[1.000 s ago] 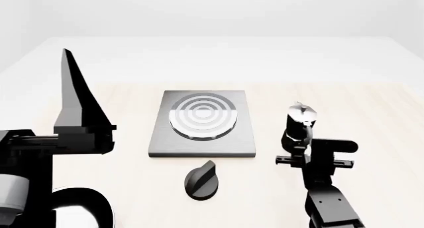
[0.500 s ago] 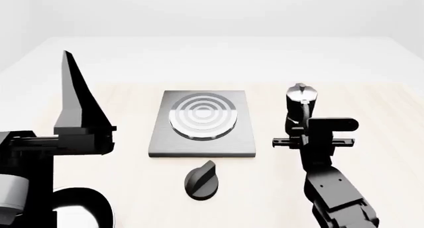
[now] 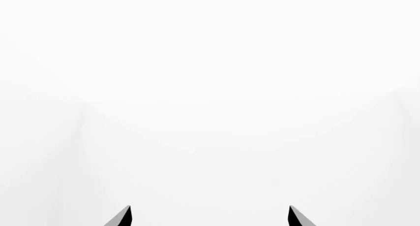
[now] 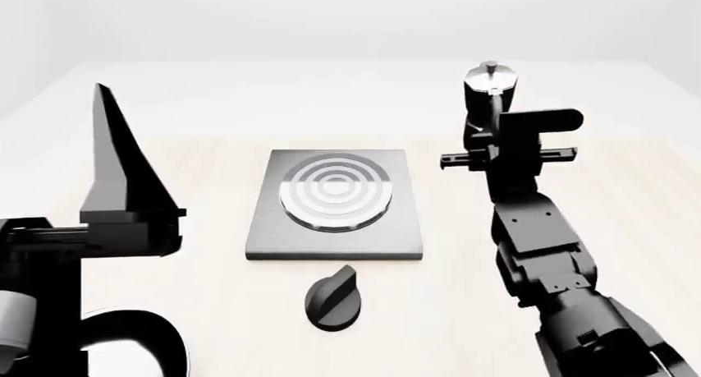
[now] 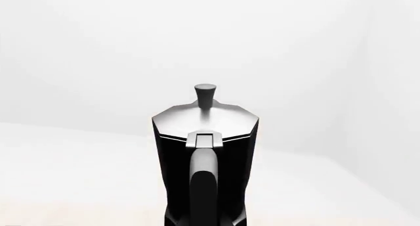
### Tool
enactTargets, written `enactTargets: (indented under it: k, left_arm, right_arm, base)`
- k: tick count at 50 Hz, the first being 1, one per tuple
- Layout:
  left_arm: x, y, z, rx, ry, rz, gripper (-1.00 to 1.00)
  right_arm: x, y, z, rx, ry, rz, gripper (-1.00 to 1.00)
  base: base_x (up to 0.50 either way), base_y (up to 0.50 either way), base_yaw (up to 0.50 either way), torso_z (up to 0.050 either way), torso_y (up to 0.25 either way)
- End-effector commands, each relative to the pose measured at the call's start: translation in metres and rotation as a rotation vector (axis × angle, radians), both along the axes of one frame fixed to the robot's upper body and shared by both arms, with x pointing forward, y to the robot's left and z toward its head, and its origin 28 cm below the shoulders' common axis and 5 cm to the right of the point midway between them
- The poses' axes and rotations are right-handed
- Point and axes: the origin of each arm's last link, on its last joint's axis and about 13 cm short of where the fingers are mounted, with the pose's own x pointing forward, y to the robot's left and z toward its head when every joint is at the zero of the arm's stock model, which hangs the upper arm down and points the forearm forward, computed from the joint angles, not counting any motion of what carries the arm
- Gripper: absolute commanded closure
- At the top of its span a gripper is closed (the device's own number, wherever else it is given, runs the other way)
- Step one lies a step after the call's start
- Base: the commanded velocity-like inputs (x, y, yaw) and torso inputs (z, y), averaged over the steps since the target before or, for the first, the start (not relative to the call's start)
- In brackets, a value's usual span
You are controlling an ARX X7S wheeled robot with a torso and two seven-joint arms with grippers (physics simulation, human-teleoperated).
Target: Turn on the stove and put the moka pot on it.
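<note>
1. Looking through the left wrist view, only two dark fingertips (image 3: 125, 217) show at the frame's edge, well apart with nothing between them, so the left claw (image 3: 208, 217) is spread and holds nothing. Beyond them is blank white, which suggests this arm points away from the work.

2. Turning to the head view, the left claw (image 4: 110, 159) stands as a tall black blade near the left side, raised off the tabletop (image 4: 197, 172) and apart from everything, seemingly parked clear. The stove (image 4: 334, 204) lies flat in the middle, its ringed burner bare. The stove's knob (image 4: 334, 299) sits separately just in front of it, untouched; whether the stove is on cannot be told. The right claw (image 4: 490, 157) is up in the air to the right of the stove, pinching the moka pot (image 4: 487, 94) by its handle side. The pot is upright, off the tabletop and to the right of the burner, a height that would likely let it pass over the plate's edge.

3. Checking the right wrist view, the moka pot (image 5: 205, 157) fills the centre, handle facing the camera and knobbed lid on top, level. The claw's own fingertips just show at the bottom edge here, on either side of the handle.
</note>
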Motion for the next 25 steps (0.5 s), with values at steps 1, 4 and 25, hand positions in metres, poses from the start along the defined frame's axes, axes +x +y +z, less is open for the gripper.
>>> enactTargets:
  k: [1,4,25]
  left_arm:
    - [-0.001,0.003,0.001,0.0,-0.001,0.01,-1.0]
    - [-0.001,0.003,0.001,-0.002,-0.001,0.011,-1.0]
    - [0.002,0.001,0.001,0.002,0.0,0.003,-1.0]
  right_arm:
    - [0.016,0.012,0.03,-0.049,-0.025,0.036,1.0]
    - [0.018,0.014,0.034,-0.064,-0.025,0.049,1.0]
    - [0.024,0.038,0.053,-0.038,-0.046,0.132,1.0]
  base:
    - [0.0,0.0,0.0,0.0,0.0]
    - [0.0,0.0,0.0,0.0,0.0]
    - [0.0,0.0,0.0,0.0,0.001]
